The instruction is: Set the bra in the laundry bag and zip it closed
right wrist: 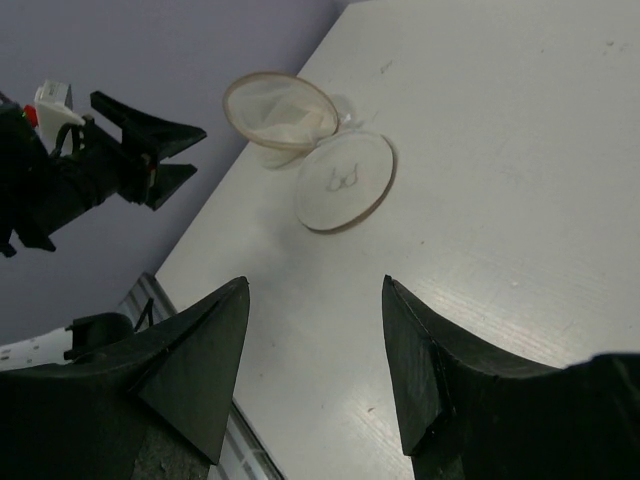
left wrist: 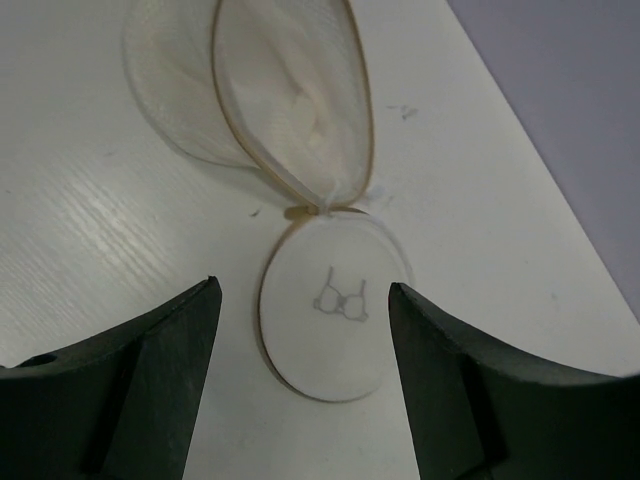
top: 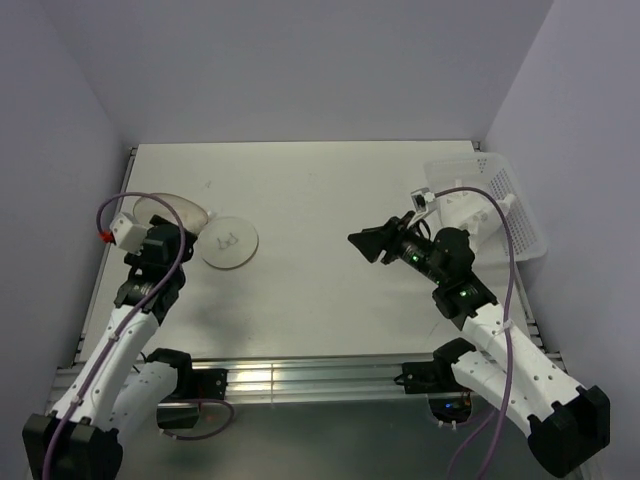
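The laundry bag (top: 172, 212) lies unzipped at the table's left. Its mesh drum (left wrist: 285, 95) stands open, and the round lid (left wrist: 325, 325) with the bra symbol lies flat beside it, joined at one point. Soft white fabric, the bra (left wrist: 300, 115), sits inside the drum. My left gripper (left wrist: 302, 284) hovers open just in front of the lid, its fingers either side of it and touching nothing. Above the table's middle right, my right gripper (right wrist: 315, 280) is open and empty, pointing toward the bag (right wrist: 280, 110) from far off.
A white perforated plastic basket (top: 490, 200) sits at the table's right edge behind the right arm. The table's near edge is a metal rail (top: 310, 375). Purple walls enclose the back and both sides.
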Controlling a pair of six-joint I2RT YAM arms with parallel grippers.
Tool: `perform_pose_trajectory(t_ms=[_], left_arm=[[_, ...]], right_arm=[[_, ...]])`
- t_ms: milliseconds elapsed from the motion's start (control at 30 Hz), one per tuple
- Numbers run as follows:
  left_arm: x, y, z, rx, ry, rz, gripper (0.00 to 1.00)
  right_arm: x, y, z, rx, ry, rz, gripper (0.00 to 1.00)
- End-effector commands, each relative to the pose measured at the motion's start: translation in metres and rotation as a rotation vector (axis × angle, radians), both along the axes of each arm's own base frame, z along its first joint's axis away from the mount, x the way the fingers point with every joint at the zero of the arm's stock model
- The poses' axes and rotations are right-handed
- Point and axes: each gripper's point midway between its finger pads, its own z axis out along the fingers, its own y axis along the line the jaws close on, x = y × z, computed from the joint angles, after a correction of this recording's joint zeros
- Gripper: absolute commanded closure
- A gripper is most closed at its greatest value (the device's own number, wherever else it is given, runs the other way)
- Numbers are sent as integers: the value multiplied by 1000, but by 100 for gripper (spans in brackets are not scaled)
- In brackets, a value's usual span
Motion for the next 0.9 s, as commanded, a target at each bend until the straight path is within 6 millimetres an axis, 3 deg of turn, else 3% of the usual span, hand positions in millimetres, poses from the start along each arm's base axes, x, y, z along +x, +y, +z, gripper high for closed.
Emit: perform_pose_trajectory(t_ms=[0,233,433,533,833,867], left_arm=[[15,25,10,37,-59,166,26],[73,32,-51,15,76,150,26],[109,33,-71,14,77,109,33],[117,41,-86,10,112,115,37],[126,48,-89,6,144,132,55],[126,48,-90,4,150,130,63]], right_arm=[[-2,10,-2,-14,-30,37,37],[-12,17,-5,-26,-29,80,37],[-15,15,-3,-39,-46,77,37],[-15,17,-6,-47,-35,88,37],[-13,18,-9,-63,-27,86,37],[-13,18,-9,-66,-25,85,37]])
